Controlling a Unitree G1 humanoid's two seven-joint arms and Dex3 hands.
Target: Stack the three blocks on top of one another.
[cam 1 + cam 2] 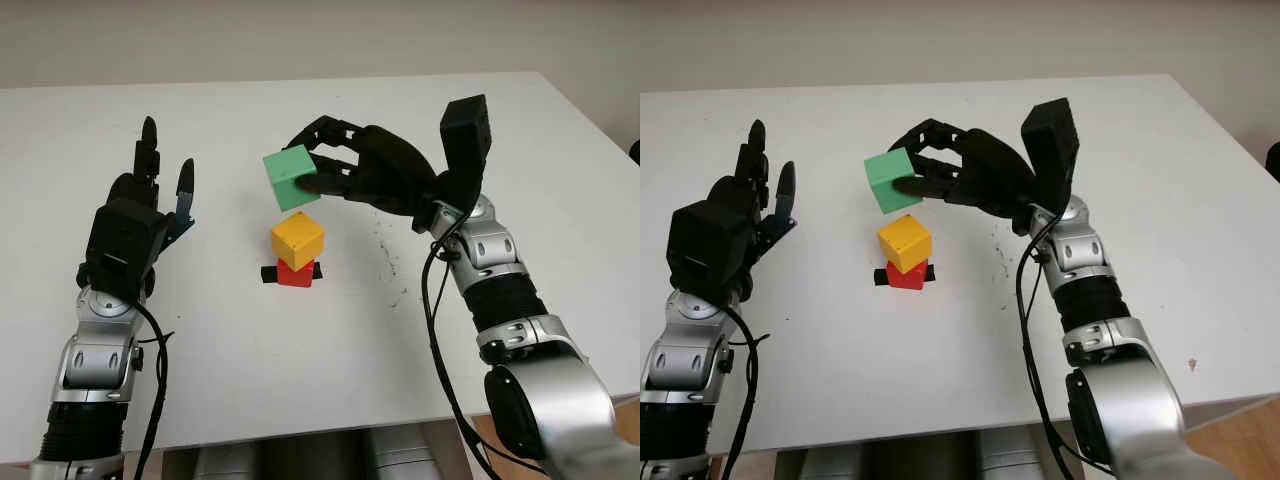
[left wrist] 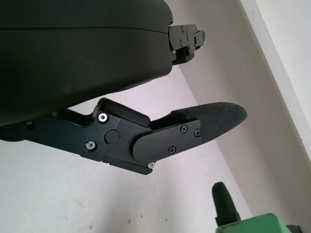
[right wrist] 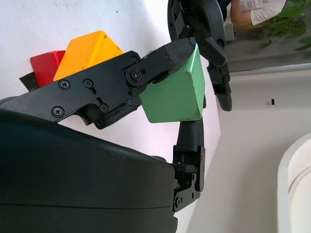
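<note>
**Carrying the last block to a two-block stack**

Looking down from the left eye view, a yellow block (image 1: 298, 238) sits on a red block (image 1: 295, 273), which stands on a small black mark (image 1: 270, 274) on the white surface (image 1: 250, 350). The right hand (image 1: 330, 165) holds a green block (image 1: 291, 177) in the air, above the yellow block and slightly off to its far side, not touching it. The left hand (image 1: 150, 190) is open, well apart from the stack on the side away from the right arm.

From the right eye view, the layout is the same: two blocks stacked, the third in the air.

At the left wrist view, the left hand's fingers (image 2: 204, 121) are straight and hold nothing; a corner of the green block shows at the edge.

At the right wrist view, the right hand's fingers (image 3: 146, 68) pinch the green block between opposite faces, with the yellow and red blocks beyond it.

Judging from this, two thirds of the stacking is done. What seems left is lining the green block over the yellow one, setting it down square, and letting go.
</note>
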